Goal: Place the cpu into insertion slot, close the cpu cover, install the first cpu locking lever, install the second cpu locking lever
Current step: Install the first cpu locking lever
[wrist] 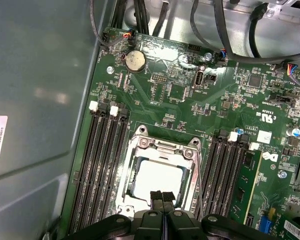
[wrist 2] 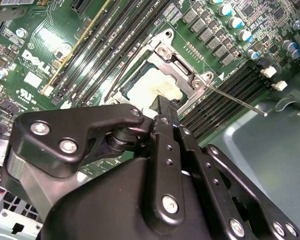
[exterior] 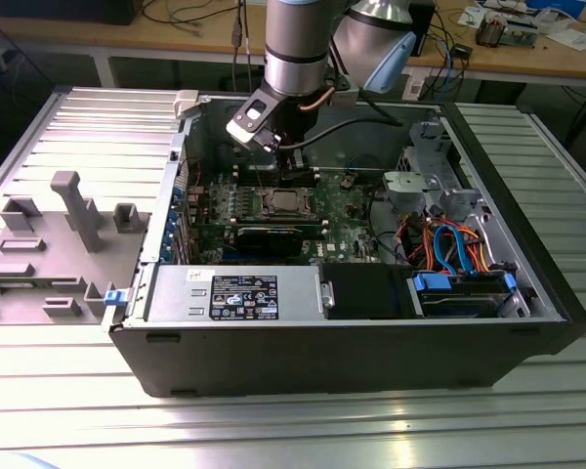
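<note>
The cpu (wrist: pixel 159 176) lies flat in the motherboard's socket, its silver-grey top showing bright. The cpu cover (wrist: pixel 162 146), a silvery frame, lies down around it with the chip visible through its opening. In the second wrist view the cpu (wrist 2: pixel 149 84) and the cover (wrist 2: pixel 182 61) show again. A thin lever rod (wrist 2: pixel 235 98) sticks out past one socket corner, and another lever (wrist 2: pixel 126 70) runs along the opposite side. My gripper (wrist: pixel 162 196) hovers right over the chip's edge, fingers pressed together with nothing between them. In the exterior view the gripper (exterior: pixel 291 174) hangs inside the case above the socket (exterior: pixel 278 203).
Black memory slots (wrist: pixel 101 160) flank the socket on both sides. A coin battery (wrist: pixel 135 60) and cables sit beyond it. The grey case wall (wrist: pixel 40 100) is close by. A labelled power supply box (exterior: pixel 236 293) and orange and blue cables (exterior: pixel 449 244) fill the case front.
</note>
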`<act>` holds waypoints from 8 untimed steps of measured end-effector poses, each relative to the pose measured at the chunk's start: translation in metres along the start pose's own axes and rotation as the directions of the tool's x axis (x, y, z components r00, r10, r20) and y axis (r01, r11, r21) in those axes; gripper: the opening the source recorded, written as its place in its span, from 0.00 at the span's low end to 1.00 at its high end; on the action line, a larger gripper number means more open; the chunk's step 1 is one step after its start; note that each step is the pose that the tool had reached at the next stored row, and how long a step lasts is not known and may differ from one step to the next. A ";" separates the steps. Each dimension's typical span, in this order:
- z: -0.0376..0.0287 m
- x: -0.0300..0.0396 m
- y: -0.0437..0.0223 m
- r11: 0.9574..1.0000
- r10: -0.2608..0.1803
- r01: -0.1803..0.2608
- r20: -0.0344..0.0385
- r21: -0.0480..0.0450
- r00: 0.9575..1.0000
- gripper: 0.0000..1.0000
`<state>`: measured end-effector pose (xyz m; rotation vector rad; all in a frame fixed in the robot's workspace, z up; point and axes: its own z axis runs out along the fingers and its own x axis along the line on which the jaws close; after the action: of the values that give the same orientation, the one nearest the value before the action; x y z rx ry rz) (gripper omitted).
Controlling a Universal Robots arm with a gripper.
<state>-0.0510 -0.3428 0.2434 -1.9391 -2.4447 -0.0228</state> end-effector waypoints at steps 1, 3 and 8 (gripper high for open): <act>0.0000 0.0000 0.0000 1.000 0.000 0.000 0.000 0.000 1.000 0.11; 0.0000 0.0000 0.0000 1.000 0.000 0.000 0.000 0.000 1.000 0.11; 0.0000 0.0000 0.0000 1.000 0.000 0.000 0.000 0.000 1.000 0.11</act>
<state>-0.0510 -0.3428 0.2434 -1.9389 -2.4448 -0.0228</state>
